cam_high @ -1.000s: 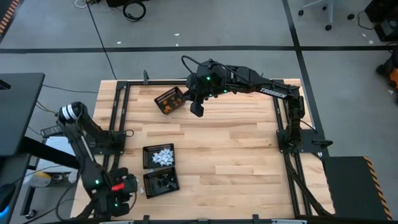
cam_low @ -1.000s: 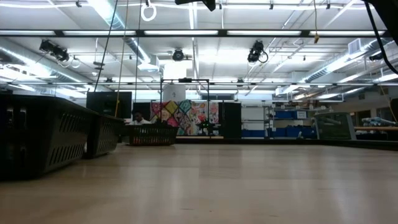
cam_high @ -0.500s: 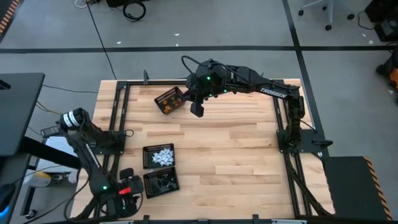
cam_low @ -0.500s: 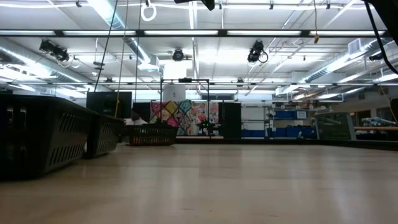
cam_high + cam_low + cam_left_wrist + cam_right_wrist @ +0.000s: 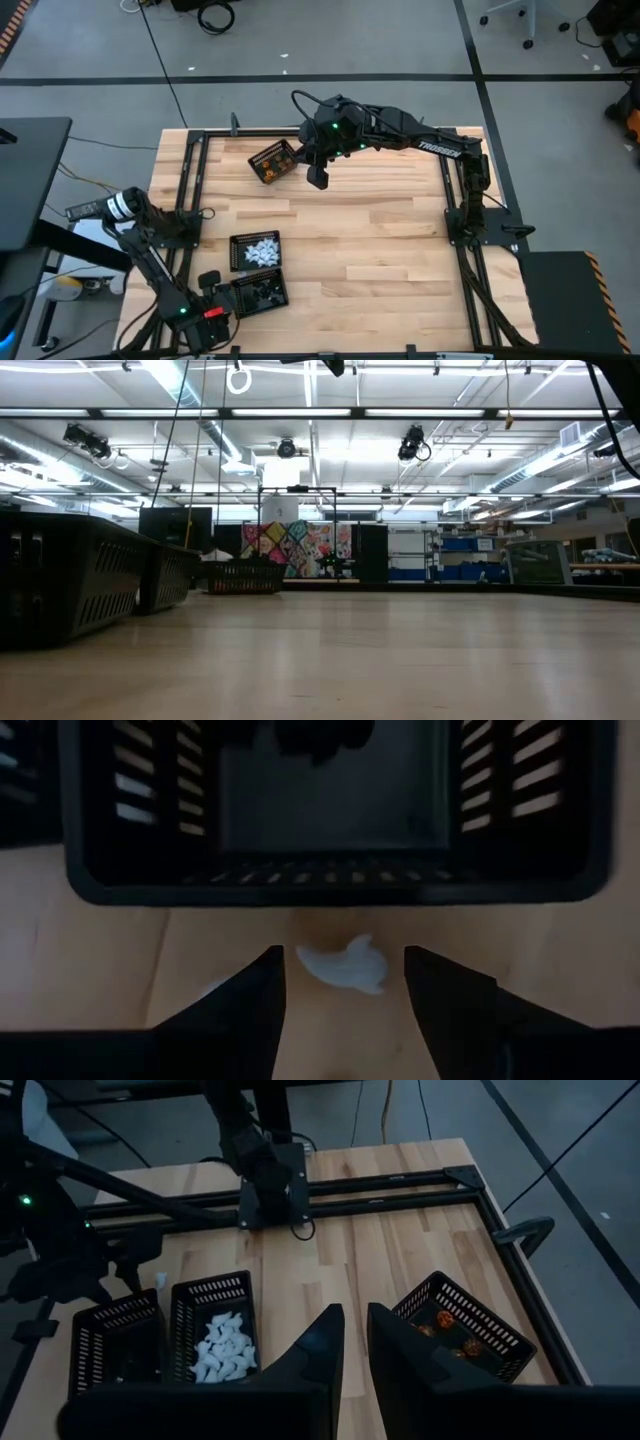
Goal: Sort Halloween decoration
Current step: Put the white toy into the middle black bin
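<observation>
Left gripper (image 5: 342,982) stood released, fingers spread around a white piece (image 5: 343,964) lying on the table (image 5: 380,230) beside the black-piece basket (image 5: 259,293), near edge. Right gripper (image 5: 316,178) hovered clenched, empty, beside the orange-piece basket (image 5: 272,161).

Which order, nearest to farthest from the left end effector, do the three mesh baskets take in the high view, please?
From the left end effector:
1. Basket of black pieces, right beside it at the table's near left.
2. Basket of white pieces, just behind the first.
3. Basket of orange pieces, at the far edge beside the right end effector.
</observation>
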`<state>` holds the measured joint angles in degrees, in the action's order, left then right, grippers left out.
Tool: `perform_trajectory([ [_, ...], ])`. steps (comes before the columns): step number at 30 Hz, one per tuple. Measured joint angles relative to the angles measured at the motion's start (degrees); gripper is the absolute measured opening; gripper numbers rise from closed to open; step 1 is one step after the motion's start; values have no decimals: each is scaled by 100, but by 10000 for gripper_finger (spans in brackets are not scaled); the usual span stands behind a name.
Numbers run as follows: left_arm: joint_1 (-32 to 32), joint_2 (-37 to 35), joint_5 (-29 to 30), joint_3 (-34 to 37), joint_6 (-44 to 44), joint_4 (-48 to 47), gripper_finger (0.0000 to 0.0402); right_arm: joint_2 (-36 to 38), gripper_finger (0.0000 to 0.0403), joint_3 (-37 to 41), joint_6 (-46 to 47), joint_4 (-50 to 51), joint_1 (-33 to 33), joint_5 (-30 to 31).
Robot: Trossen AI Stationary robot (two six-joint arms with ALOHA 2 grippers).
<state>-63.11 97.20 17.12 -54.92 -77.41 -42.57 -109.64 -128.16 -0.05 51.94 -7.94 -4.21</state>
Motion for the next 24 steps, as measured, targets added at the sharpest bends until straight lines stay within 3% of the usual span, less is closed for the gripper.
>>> perform_trajectory([
  [15,66,383,-127,16,-289,26,211,0,54,0,-11,0,0,-35],
  [24,128,361,-261,162,-173,322,158,0,54,0,-11,-2,-7,-33],
])
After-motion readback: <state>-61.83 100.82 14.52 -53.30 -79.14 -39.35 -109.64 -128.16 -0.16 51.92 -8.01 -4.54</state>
